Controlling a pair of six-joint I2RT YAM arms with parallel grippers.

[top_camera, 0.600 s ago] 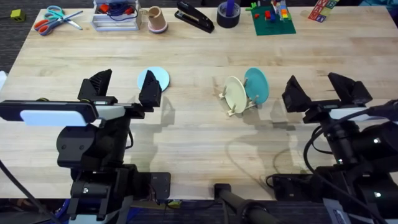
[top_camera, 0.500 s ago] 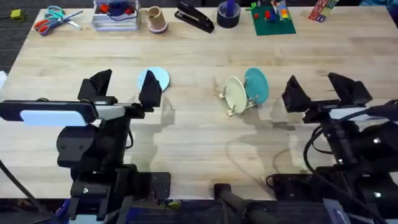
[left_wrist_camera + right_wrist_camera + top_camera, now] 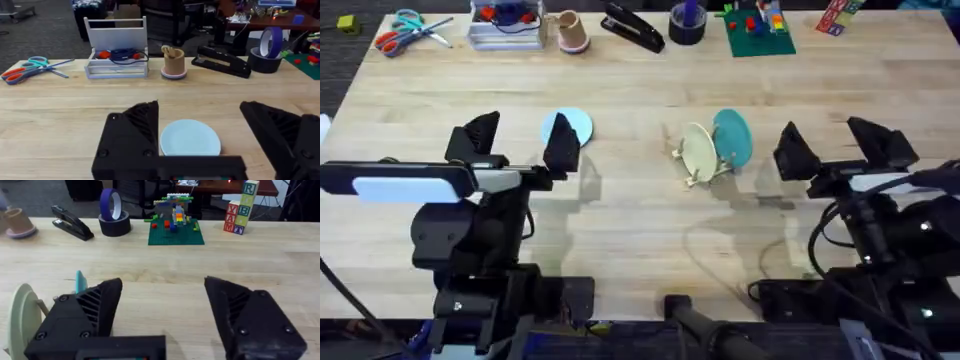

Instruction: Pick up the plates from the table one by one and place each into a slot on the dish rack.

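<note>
The left gripper (image 3: pixel 520 145) is seen with its jaws spread wide and nothing held between them; in the overhead view the light blue plate (image 3: pixel 567 128) lies flat on the counter (image 3: pixel 640 90) just beyond one of the fingers, and in the left wrist view the same plate (image 3: pixel 190 137) is framed low in the gap between the two black fingers. The right gripper (image 3: pixel 835 145) is likewise held with its jaws parted and empty, hovering to the side of the dish rack (image 3: pixel 698 172). In that rack the cream plate (image 3: pixel 699 151) and the teal plate (image 3: pixel 732 136) are already stood on edge, one just beside the other, so the blue plate is judged to be the only one left to move. Further out, along the far edge of the counter, scissors (image 3: pixel 406 28), a clear tray (image 3: pixel 506 26), a pink cup (image 3: pixel 570 31), a stapler (image 3: pixel 632 27), a roll of tape (image 3: pixel 687 22) and a green building-brick board (image 3: pixel 758 32) are kept well apart from the work. From here the chief risk is judged to lie in the grasp: a thin plate lying flat offers little edge, so the fingers could skate over the rim and push it across the wood. If it is lifted, a loose pinch could let it tilt or drop. At the rack, the standing plates could be knocked or the light frame shoved if the remaining slot is approached off-line.
</note>
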